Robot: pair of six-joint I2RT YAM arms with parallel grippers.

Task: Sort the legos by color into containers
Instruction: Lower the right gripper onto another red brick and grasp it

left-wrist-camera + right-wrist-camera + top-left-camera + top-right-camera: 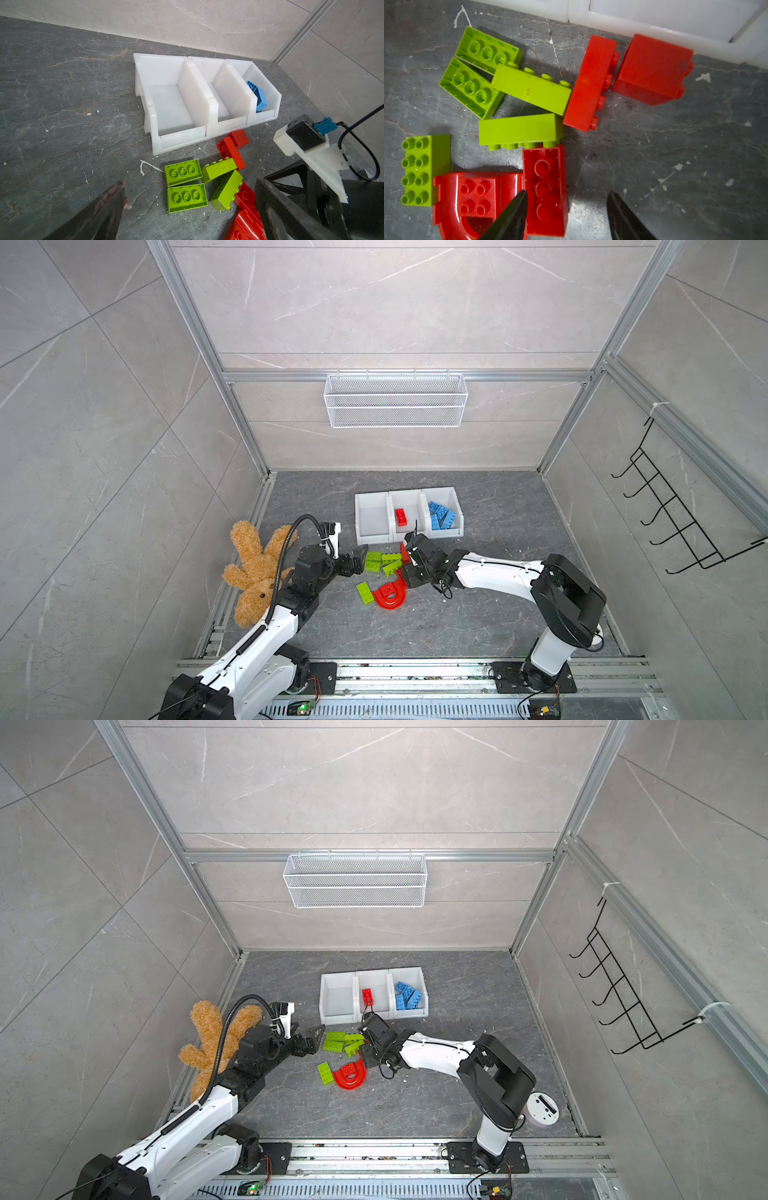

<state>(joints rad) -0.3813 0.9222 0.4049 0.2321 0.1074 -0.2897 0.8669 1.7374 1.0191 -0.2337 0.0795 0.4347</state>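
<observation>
Right gripper (567, 192): jaws apart, empty.
Red brick (545, 187): on the floor (654, 155), hollow side up, between my fingertips, just beside the red arch (452, 203).
Long axis: along my fingers; I'd close across its width.
Nearer arm: right.

Bare floor (316, 502) left of containers (374, 537)

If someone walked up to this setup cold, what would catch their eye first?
The loose pile of lime green and red studded plastic bricks in the centre stands out, with a red arch piece at its near edge. Behind it stand three joined white plastic bins, with blue bricks in the right-hand one. A brown plush toy lies at the far left.
</observation>
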